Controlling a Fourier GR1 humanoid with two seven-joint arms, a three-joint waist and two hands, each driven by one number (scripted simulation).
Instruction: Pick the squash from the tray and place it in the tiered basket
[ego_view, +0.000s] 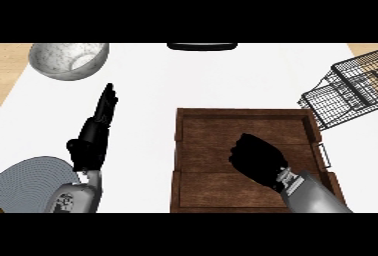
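Wooden tray (196, 150): dark brown, raised rim, lower centre-right of a white counter (221, 75); bare counter open on its left and far sides. Wire tiered basket (341, 92): black mesh, at the right edge, just beyond the tray's far right corner. Right hand (255, 157): over the tray's middle, fingers curled downward; contents hidden. Squash: not visible, possibly under that hand; look and position cannot be told. Left hand (96, 130): left of the tray, fingers straight, resting. Speckled grey bowl (70, 59): far left. Grey plate (29, 182): near left corner.
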